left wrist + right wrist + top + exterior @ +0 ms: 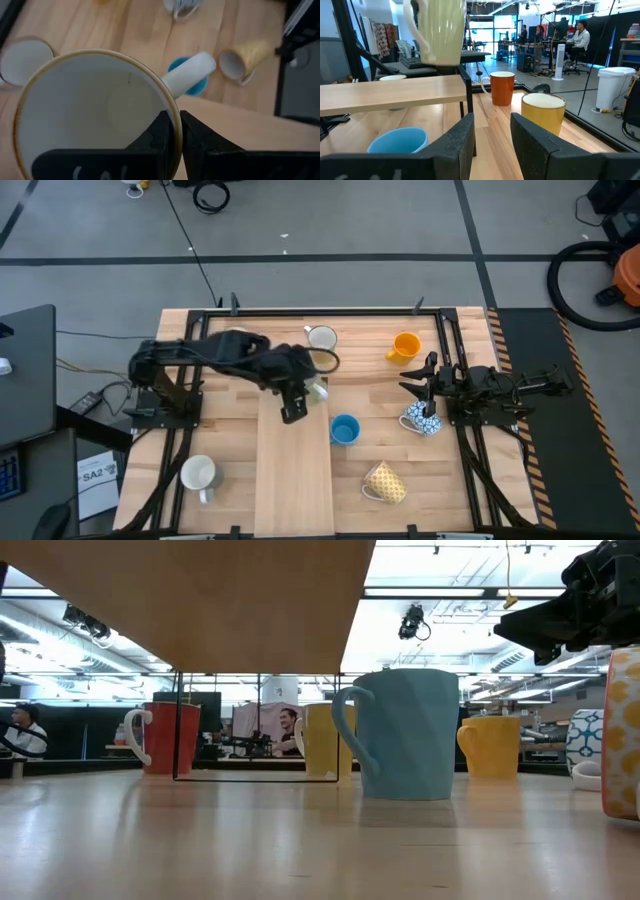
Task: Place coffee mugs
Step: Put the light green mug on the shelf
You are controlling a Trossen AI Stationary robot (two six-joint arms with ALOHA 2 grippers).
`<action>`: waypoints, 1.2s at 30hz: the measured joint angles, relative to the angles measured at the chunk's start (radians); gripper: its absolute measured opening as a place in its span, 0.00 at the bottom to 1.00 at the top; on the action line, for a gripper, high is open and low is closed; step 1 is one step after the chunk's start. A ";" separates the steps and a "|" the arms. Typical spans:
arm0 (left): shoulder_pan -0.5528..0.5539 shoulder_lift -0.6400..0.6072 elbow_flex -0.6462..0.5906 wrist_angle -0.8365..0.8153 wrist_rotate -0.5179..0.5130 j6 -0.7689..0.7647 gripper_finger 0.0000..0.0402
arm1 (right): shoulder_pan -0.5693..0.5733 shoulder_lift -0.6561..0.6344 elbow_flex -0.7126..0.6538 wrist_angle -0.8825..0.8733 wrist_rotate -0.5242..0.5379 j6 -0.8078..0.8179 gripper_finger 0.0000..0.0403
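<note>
Mug colours on the pale wood worktop (250, 480)

A cream mug (95, 110) has a brownish rim and a white handle; others are bright blue (344, 429), orange (405, 346), yellow patterned (386, 482), blue-and-white patterned (421, 420), white (321, 337) and cream (198, 474). A red-orange mug (502, 88) has a white handle. The arms are dark.

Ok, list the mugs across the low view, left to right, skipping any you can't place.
Red mug → pale yellow mug → big light blue mug → yellow mug → blue-and-white patterned mug → yellow patterned mug at the right edge.
</note>
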 joint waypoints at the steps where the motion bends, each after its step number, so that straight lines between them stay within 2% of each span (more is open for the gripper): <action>1: 0.000 0.013 0.000 -0.006 0.000 0.000 0.09 | 0.000 0.000 0.000 0.000 0.000 0.000 0.33; 12: 0.000 0.068 -0.004 -0.031 0.021 0.024 0.09 | 0.000 0.000 0.000 0.000 0.000 0.000 0.33; 20: 0.007 0.068 -0.004 -0.026 0.019 -0.033 0.09 | 0.000 0.000 0.000 -0.002 0.000 0.000 0.33; 36: 0.006 0.113 -0.003 -0.016 0.018 -0.053 0.10 | 0.000 0.004 0.000 0.000 0.000 0.000 0.33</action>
